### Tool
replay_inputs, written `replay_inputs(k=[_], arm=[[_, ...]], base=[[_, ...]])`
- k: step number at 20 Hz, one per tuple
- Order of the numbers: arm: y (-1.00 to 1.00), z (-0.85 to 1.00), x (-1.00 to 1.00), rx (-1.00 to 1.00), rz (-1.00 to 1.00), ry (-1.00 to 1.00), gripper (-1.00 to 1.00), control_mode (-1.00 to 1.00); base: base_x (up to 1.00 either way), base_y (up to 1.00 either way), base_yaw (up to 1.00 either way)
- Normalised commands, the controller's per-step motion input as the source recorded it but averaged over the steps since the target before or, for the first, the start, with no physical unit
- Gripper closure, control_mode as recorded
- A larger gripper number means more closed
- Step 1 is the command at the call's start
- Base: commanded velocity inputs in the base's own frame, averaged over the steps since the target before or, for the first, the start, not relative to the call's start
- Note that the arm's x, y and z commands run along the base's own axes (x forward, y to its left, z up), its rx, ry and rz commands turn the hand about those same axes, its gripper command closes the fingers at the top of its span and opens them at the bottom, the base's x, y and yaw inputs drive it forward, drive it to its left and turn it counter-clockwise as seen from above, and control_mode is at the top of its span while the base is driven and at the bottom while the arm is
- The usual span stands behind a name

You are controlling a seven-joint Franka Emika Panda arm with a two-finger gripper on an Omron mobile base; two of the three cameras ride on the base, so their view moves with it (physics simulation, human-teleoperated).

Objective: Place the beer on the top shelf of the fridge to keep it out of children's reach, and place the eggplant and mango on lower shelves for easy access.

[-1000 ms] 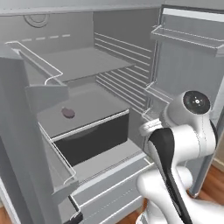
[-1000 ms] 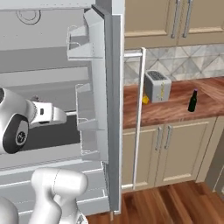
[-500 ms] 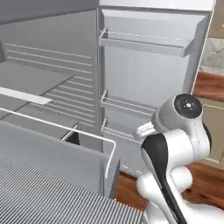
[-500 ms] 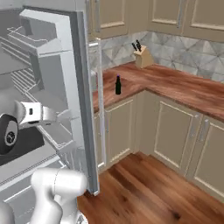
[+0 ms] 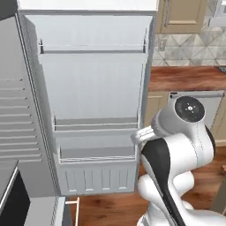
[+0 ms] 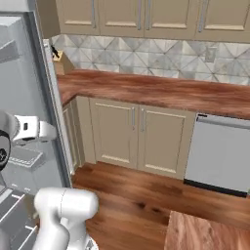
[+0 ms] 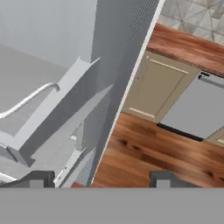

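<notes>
fridge: it stands at the left of the left base view, its grey ribbed side wall running down the left edge, with a dark drawer corner at the bottom left.
fridge door: swung open and seen face-on in the left base view; pale grey inner panel with wire-railed door bins stacked low and one thin rail near the top.
door in right base view: part of its inner panel shows along with its edge at the left, with a bin end just behind the arm's wrist.
door in hand view: the edge runs diagonally from top right to bottom left, with a bin corner and its curved wire rail to the left of it.
gripper: two dark finger tips rise at the bottom of the hand view, well apart, nothing between them; the jaws stand open and empty.
finger positions: the left tip lies over the door's lower bin, the right tip over bare wooden floor.
right base view alone: a long wooden counter along a tiled backsplash, beige cabinets beneath, a steel dishwasher front at the right.
left base view alone: the full width of the door's inside, and a short stretch of counter beyond its right edge.
open room: wide bare floor lies between the door edge and the cabinets.
tight edge: the arm's wrist sits close beside the door edge.
</notes>
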Motion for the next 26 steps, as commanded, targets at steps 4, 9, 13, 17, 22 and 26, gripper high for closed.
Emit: replay_inputs(k=[4, 9, 13, 17, 22, 26], arm=[[0.00, 0.00, 0.00, 0.00, 0.00, 0.00, -1.00, 1.00], [0.00, 0.00, 0.00, 0.00, 0.00, 0.00, -1.00, 1.00], [0.00, 0.00, 0.00, 0.00, 0.00, 0.00, -1.00, 1.00], [0.00, 0.00, 0.00, 0.00, 0.00, 0.00, -1.00, 1.00], [0.00, 0.00, 0.00, 0.00, 0.00, 0.00, -1.00, 1.00], [0.00, 0.00, 0.00, 0.00, 0.00, 0.00, -1.00, 1.00]], base=[[0.00, -0.92, -0.49], [0.00, -1.00, -0.23], [0.23, -0.32, 0.05], [0.72, -0.03, 0.21], [1.00, -0.11, 0.26], [1.00, -0.07, 0.30]])
